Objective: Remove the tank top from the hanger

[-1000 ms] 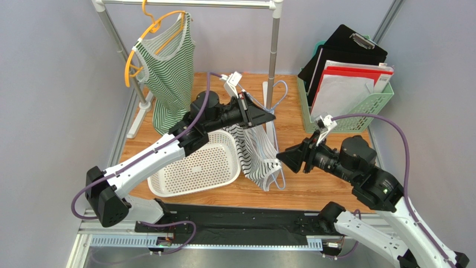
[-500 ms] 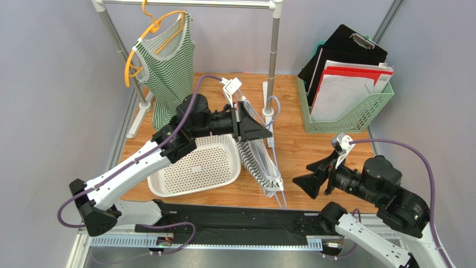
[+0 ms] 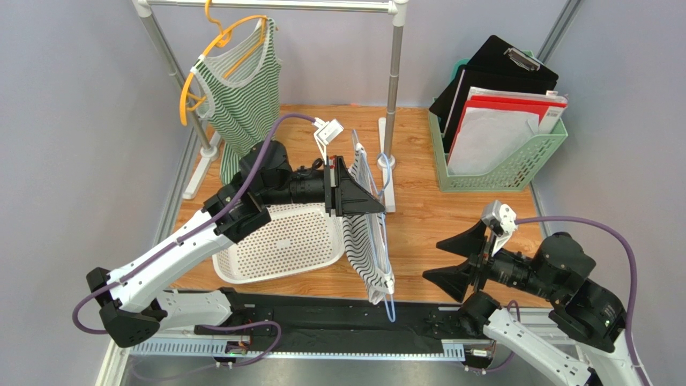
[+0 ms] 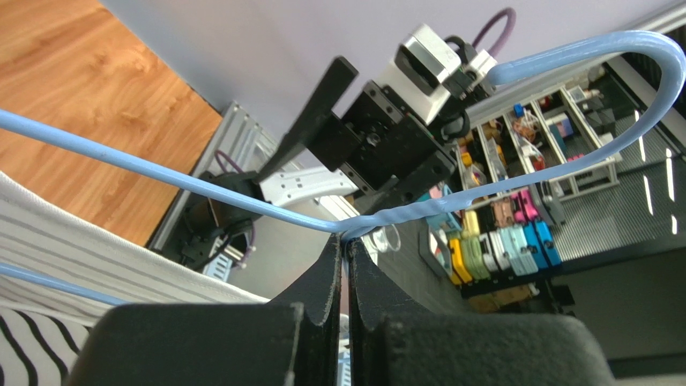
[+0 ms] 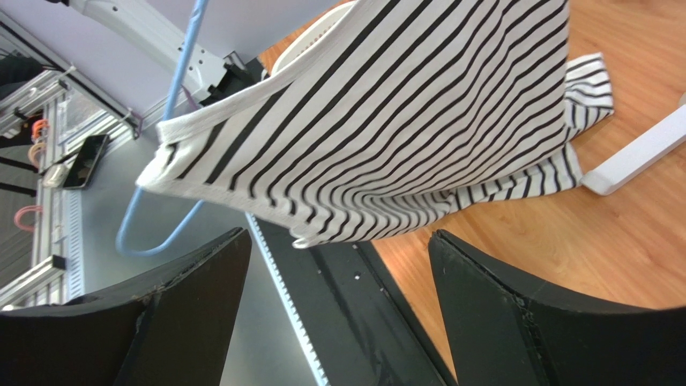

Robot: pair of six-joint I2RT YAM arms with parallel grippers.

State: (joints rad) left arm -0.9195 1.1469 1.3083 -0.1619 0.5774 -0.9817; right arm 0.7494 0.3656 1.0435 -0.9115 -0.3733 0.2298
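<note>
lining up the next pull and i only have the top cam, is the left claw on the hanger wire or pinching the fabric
Observer: The left wrist view shows the left claw shut on the bare wire of the blue hanger, just below its hook, with no cloth in the grip.
Operator: ok and is the right claw holding anything
Observer: No. The right wrist view shows the right claw wide open and empty, with the striped tank top hanging just ahead of it.

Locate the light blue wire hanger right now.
Top view, centre: the light blue wire hanger is clamped in the shut left gripper, just right of the white perforated basket. It carries the black-and-white striped tank top, hook toward the near edge.
</note>
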